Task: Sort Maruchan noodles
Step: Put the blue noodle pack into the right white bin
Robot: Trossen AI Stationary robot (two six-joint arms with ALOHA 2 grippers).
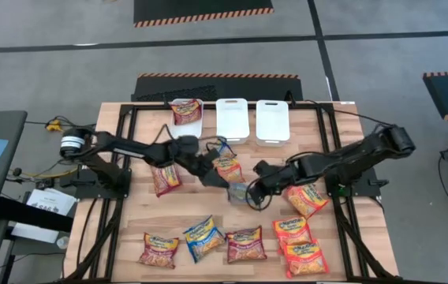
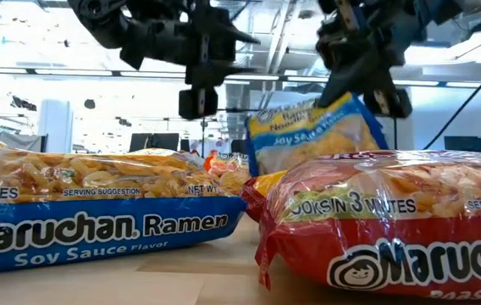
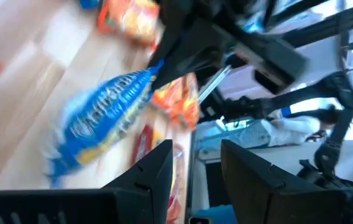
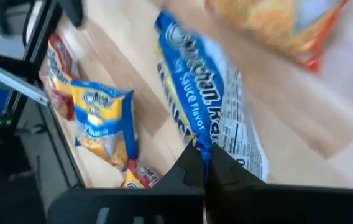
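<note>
My right gripper is over the table's middle, shut on a blue soy-sauce Maruchan packet; the low view shows that packet tilted below the gripper. My left gripper hovers just to its left, open and holding nothing, over an orange packet lying flat. In the left wrist view my open fingers point at the blue packet. A maroon packet lies in the leftmost white bin. My right gripper pinches the blue packet by a crimped end edge between its two shut fingers. The packet hangs tilted below the fingers, raised off the table. Its lower edge is hidden behind nearer packets in the low view.
Two more white bins stand along the far edge. A maroon packet lies left of centre and an orange one right of centre. Along the near edge lie several packets: maroon, blue, maroon, orange.
</note>
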